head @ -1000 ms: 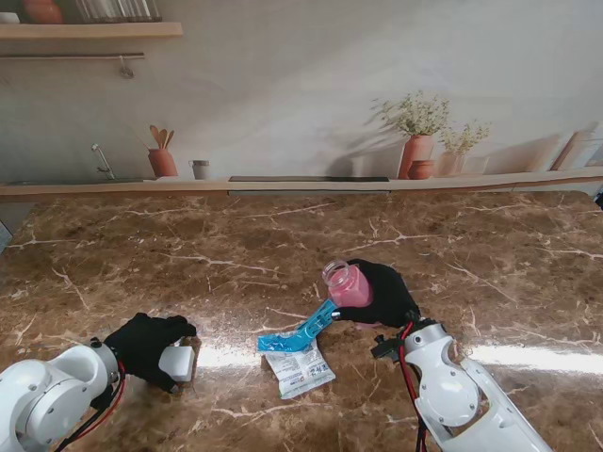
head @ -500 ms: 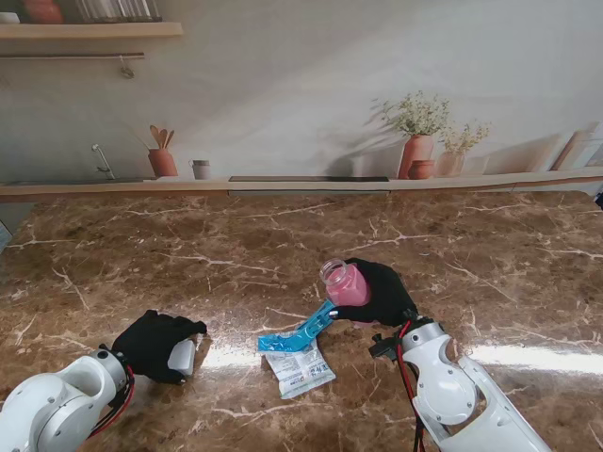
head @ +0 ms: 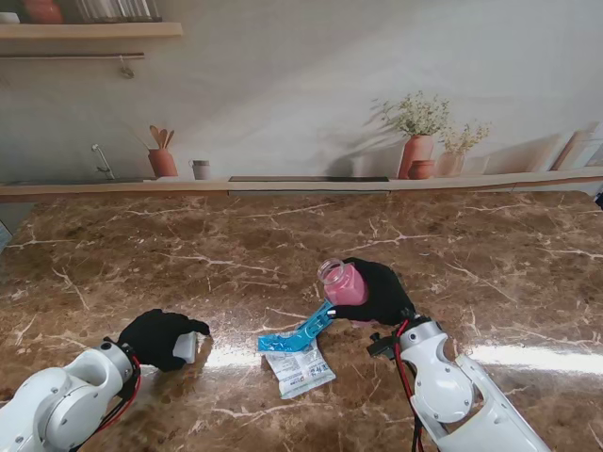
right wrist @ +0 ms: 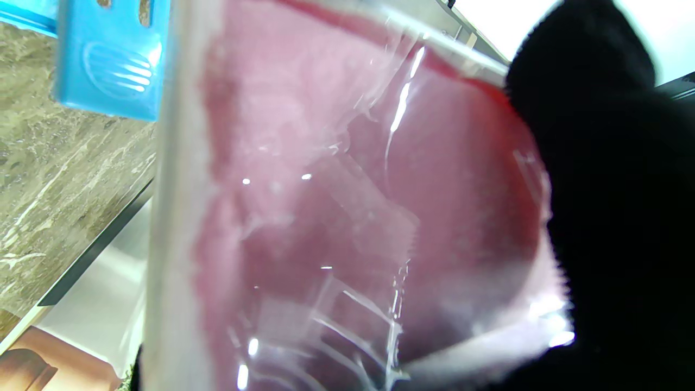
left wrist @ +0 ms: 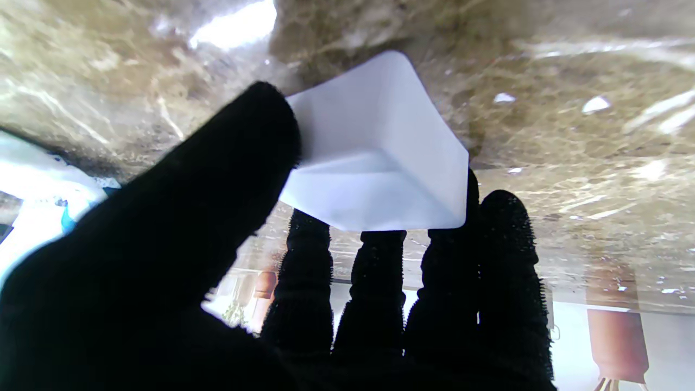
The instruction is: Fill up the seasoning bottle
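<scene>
A clear seasoning bottle [head: 344,283] with pink contents is tilted toward the left, mouth open, held by my black-gloved right hand [head: 380,292]. It fills the right wrist view as the bottle [right wrist: 347,206]. A blue scoop [head: 301,332] lies next to it, its handle end near the bottle; a corner of the scoop [right wrist: 108,60] shows by the glass. My left hand [head: 160,337] is closed around a small white square lid [head: 185,347]. In the left wrist view the lid [left wrist: 380,157] is pinched between thumb and fingers [left wrist: 374,282], close over the table.
A white seasoning packet [head: 299,369] lies flat just nearer to me than the scoop. The brown marble table [head: 283,254] ends at a back ledge carrying terracotta pots [head: 416,153] and a utensil jar [head: 162,160].
My left hand has drawn farther from me and slightly right with the white lid, rotating it. The right hand and bottle have barely shifted.
</scene>
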You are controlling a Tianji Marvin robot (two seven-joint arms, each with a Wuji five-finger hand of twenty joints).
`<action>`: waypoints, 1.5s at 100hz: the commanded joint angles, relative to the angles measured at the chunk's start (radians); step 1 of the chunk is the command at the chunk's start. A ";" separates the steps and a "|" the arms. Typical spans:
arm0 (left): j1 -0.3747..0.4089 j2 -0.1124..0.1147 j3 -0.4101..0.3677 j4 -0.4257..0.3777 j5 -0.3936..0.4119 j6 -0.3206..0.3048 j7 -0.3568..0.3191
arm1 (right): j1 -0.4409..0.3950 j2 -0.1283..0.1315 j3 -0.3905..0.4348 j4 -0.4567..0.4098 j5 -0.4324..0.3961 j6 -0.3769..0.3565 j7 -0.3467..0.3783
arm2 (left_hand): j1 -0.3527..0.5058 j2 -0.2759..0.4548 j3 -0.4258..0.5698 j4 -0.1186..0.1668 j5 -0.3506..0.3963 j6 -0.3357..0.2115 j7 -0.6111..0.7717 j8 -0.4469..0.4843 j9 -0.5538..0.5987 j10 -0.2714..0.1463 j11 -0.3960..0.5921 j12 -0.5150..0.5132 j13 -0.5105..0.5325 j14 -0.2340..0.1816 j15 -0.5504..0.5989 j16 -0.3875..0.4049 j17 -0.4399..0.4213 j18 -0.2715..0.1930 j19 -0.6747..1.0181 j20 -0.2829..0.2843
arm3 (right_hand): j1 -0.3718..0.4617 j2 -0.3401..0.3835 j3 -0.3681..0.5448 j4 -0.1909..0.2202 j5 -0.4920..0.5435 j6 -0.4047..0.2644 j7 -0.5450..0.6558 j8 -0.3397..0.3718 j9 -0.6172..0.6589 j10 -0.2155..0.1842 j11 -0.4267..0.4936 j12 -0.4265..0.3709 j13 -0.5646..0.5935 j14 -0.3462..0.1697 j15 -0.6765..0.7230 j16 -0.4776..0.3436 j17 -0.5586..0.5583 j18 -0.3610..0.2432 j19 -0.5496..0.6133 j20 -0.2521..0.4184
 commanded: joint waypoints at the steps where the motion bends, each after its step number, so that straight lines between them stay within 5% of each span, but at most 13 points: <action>1: 0.022 -0.010 0.026 0.049 -0.006 0.004 -0.020 | -0.002 -0.004 0.001 0.004 0.000 0.008 0.010 | 0.143 0.022 0.050 0.005 0.028 -0.042 0.773 0.027 0.150 -0.083 0.076 0.079 0.182 -0.075 0.097 0.035 0.022 -0.009 0.036 0.006 | 0.255 0.367 0.260 0.055 0.187 -0.302 0.210 0.129 0.086 -0.162 0.084 0.020 0.124 -0.104 0.180 0.036 0.000 -0.013 0.036 -0.004; 13: 0.011 -0.009 0.038 0.051 -0.017 0.010 -0.033 | 0.001 -0.005 0.000 0.008 0.002 0.013 0.007 | 0.135 0.015 0.052 0.012 0.024 -0.052 0.781 0.048 0.129 -0.082 0.080 0.095 0.181 -0.077 0.073 0.055 0.030 -0.013 0.036 0.011 | 0.256 0.368 0.257 0.055 0.186 -0.300 0.210 0.129 0.086 -0.162 0.085 0.021 0.123 -0.104 0.179 0.036 0.000 -0.013 0.035 -0.004; 24: 0.000 -0.007 0.047 0.065 0.000 -0.003 -0.021 | 0.004 -0.006 -0.002 0.011 0.003 0.012 0.006 | 0.087 0.005 0.078 0.024 0.021 -0.042 0.760 0.057 0.089 -0.081 0.137 0.024 0.169 -0.079 0.087 -0.064 0.037 -0.016 0.029 0.010 | 0.256 0.369 0.256 0.056 0.186 -0.300 0.210 0.128 0.086 -0.161 0.085 0.021 0.122 -0.105 0.180 0.037 0.000 -0.013 0.035 -0.004; 32: -0.005 -0.009 0.053 0.076 -0.007 -0.006 -0.007 | 0.006 -0.006 -0.004 0.013 0.003 0.012 0.005 | 0.166 0.004 0.043 0.009 0.050 -0.064 0.789 0.056 0.163 -0.087 0.075 0.104 0.213 -0.067 0.078 0.064 0.072 -0.014 0.041 0.001 | 0.256 0.368 0.255 0.056 0.185 -0.300 0.210 0.128 0.087 -0.162 0.085 0.021 0.123 -0.105 0.181 0.037 0.000 -0.013 0.035 -0.004; 41: -0.008 -0.014 0.057 0.083 -0.015 -0.004 0.027 | 0.011 -0.006 -0.007 0.017 0.000 0.015 0.005 | 0.239 0.029 0.040 0.019 0.078 -0.082 0.811 0.066 0.244 -0.097 -0.019 0.183 0.264 -0.060 0.047 0.116 0.093 -0.015 0.050 0.003 | 0.256 0.369 0.255 0.056 0.185 -0.300 0.209 0.127 0.086 -0.161 0.085 0.021 0.123 -0.105 0.181 0.037 0.000 -0.013 0.035 -0.004; 72: -0.026 -0.028 0.058 0.046 -0.071 0.006 0.061 | 0.015 -0.003 -0.008 0.020 -0.021 0.034 0.005 | 0.288 0.056 0.057 0.028 0.123 -0.099 0.850 0.097 0.298 -0.116 -0.019 0.218 0.300 -0.054 0.045 0.147 0.109 -0.022 0.061 0.009 | 0.257 0.372 0.252 0.057 0.184 -0.300 0.209 0.125 0.086 -0.161 0.085 0.021 0.122 -0.105 0.181 0.037 0.000 -0.013 0.034 -0.004; 150: -0.118 -0.069 0.083 -0.224 -0.351 0.135 0.024 | 0.018 0.004 0.011 0.004 -0.065 0.059 0.010 | 0.304 0.064 0.050 0.029 0.142 -0.099 0.856 0.128 0.320 -0.113 -0.012 0.248 0.309 -0.039 0.039 0.177 0.104 -0.019 0.065 0.036 | 0.258 0.373 0.250 0.058 0.183 -0.298 0.211 0.122 0.085 -0.160 0.087 0.021 0.122 -0.104 0.184 0.038 -0.001 -0.013 0.034 -0.003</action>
